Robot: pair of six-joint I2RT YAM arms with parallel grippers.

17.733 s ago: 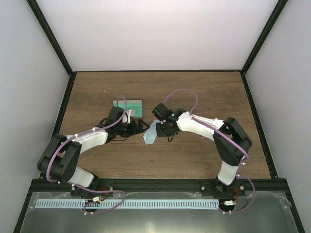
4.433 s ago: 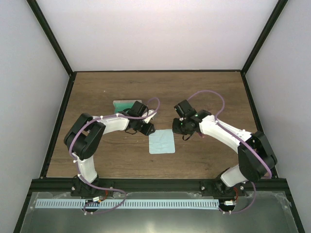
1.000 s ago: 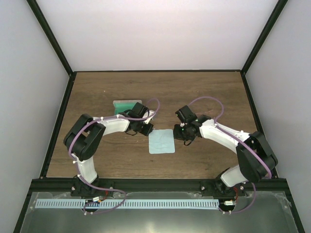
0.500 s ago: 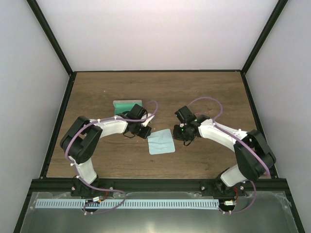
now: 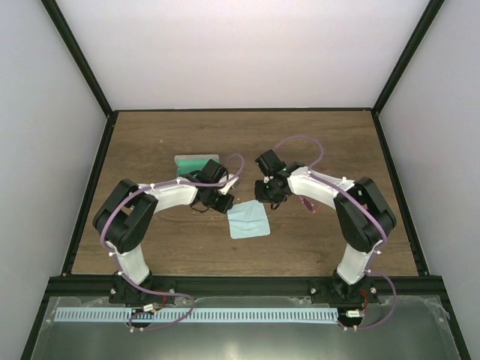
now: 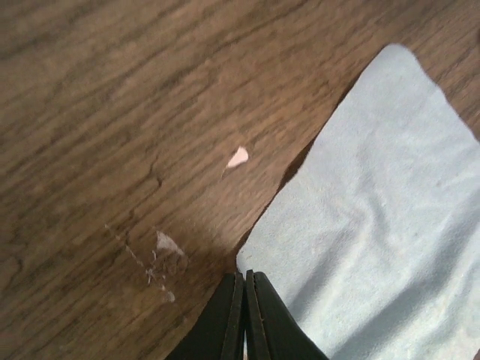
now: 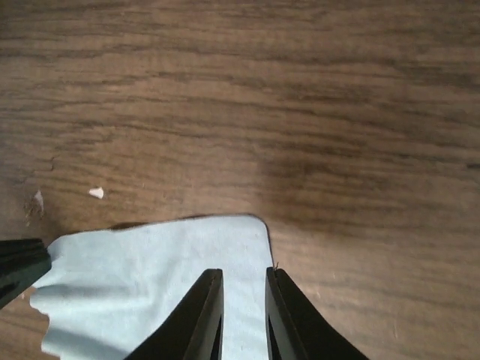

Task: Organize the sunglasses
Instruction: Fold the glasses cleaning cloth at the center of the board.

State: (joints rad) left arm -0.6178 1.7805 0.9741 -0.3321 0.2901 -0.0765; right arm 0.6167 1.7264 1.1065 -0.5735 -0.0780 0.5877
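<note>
The left claw [image 6: 244, 277] is clenched, its tips at one corner of the blue cloth [image 6: 375, 225]; whether it pinches the cloth I cannot tell. The right claw [image 7: 244, 274] is released a little, with a narrow gap, and hangs over the opposite corner. The sunglasses [image 5: 308, 204] lie on the bench [image 7: 300, 90] beside the right arm, small and unclear.
</note>
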